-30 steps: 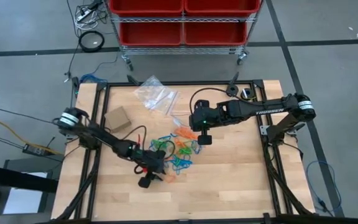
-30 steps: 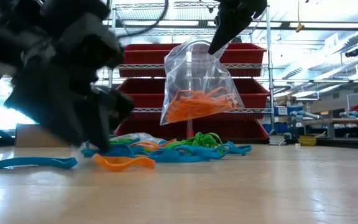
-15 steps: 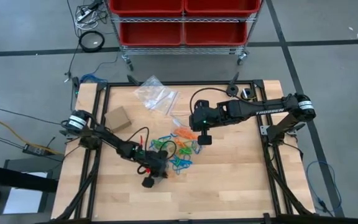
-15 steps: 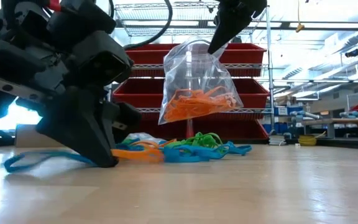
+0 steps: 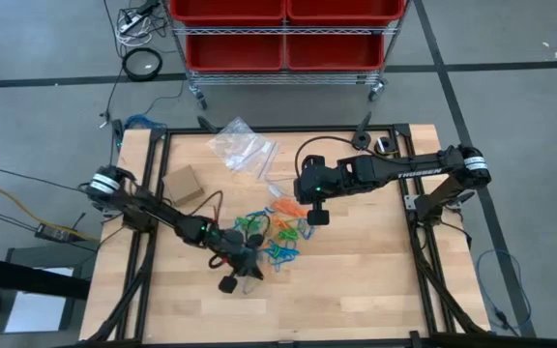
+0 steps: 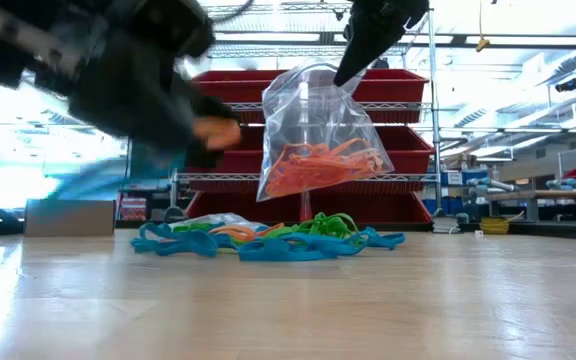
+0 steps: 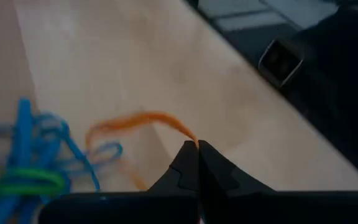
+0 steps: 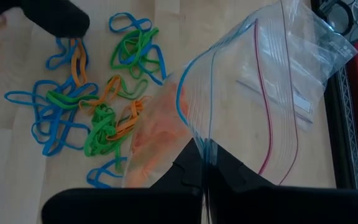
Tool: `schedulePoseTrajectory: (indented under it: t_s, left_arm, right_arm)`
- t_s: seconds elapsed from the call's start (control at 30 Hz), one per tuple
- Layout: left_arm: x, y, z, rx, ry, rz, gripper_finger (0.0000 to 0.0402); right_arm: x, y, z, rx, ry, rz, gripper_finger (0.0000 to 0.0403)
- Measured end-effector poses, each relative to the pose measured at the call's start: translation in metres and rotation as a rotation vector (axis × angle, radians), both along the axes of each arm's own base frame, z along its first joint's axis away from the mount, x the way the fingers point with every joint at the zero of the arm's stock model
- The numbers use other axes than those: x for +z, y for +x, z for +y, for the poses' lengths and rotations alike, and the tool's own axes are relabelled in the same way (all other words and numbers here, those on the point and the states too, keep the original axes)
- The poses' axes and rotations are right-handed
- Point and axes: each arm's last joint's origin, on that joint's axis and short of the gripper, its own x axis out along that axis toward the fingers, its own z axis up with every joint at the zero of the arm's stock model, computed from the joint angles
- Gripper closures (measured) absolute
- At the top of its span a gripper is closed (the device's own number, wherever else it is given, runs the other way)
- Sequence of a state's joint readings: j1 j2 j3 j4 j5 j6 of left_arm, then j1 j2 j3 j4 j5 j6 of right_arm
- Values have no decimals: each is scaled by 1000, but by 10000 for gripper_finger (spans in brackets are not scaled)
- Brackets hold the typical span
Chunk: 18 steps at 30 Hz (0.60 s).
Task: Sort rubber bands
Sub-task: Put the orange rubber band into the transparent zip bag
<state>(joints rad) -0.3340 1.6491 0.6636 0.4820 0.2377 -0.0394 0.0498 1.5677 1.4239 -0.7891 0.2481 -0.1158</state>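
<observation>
Sort is partway. Right gripper (image 8: 205,163), above the table (image 5: 375,280) middle, is clenched on the top edge of a clear zip plastic bag (image 6: 318,135) hanging open above the pile; it already holds a clump of thin orange rubber loops (image 6: 318,165). No blue or green inside that I can see.

Left gripper (image 7: 197,149) is pinched shut on one orange rubber band (image 7: 138,121), at the pile's near-left edge, lifted off the wood; the band trails from the fingertips back toward the table.

Left to do, my read: this band goes in the bag, then the few orange ones still tangled in the pile of loose rubber bands (image 5: 274,232) at mid-table. Blue and green look unsorted, mostly knotted together.

Spare clear plastic bags (image 5: 242,147) lie at the far side of the table, well apart from the pile, probably for the other colours.

Bands are thin, floppy, interlinked loops, so picks may drag neighbours.
</observation>
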Motion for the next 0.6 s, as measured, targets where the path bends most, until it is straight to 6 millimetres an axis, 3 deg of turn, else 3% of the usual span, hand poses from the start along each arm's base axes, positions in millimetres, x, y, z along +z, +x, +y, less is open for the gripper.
schedulePoseTrajectory:
  t_s: [0.2,0.4,0.6]
  left_arm:
    - [41,-12,4,-11,-36,-102,400]
    - [34,-20,6,-8,-40,45,383]
    - [28,-17,6,24,3,44,376]
  right_arm:
    - [0,1,0,6,7,-6,403]
    - [0,1,0,9,4,-9,403]
    - [1,2,0,10,4,-22,403]
